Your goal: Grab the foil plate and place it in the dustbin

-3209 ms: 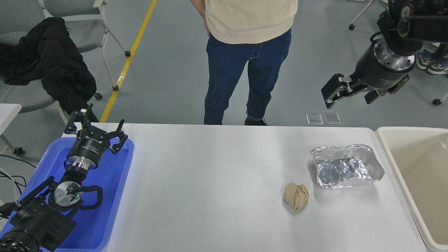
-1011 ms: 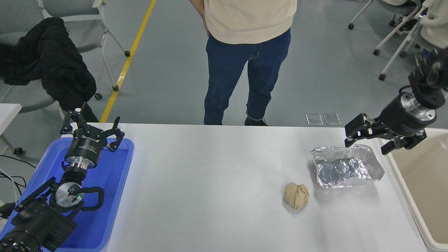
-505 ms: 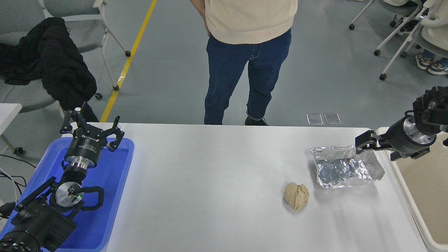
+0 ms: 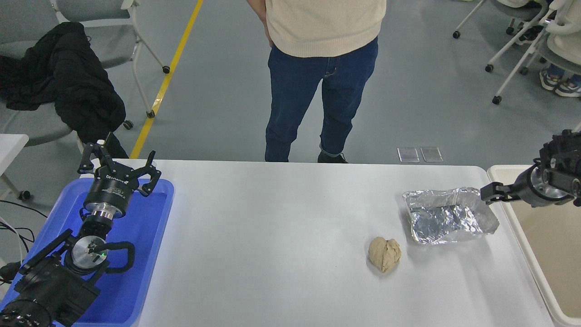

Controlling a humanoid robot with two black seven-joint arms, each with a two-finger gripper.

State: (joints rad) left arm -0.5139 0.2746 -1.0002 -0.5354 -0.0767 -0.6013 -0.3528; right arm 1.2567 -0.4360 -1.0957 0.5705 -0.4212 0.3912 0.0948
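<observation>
The white table [image 4: 281,236] has the dustbin [image 4: 499,175] beside its right edge, with the foil plate [image 4: 449,218] just left of it. The right pincer [image 4: 492,193] sits at the plate's far right corner, its opening impossible to tell. The left pincer [image 4: 119,165] hangs spread open, empty, over a blue tray [image 4: 145,254].

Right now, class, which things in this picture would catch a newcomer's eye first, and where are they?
The shiny foil plate sits on the table's right side, the right gripper at its far right corner. Beside it stands the cream dustbin. At far left, the left gripper hangs over a blue tray.
</observation>
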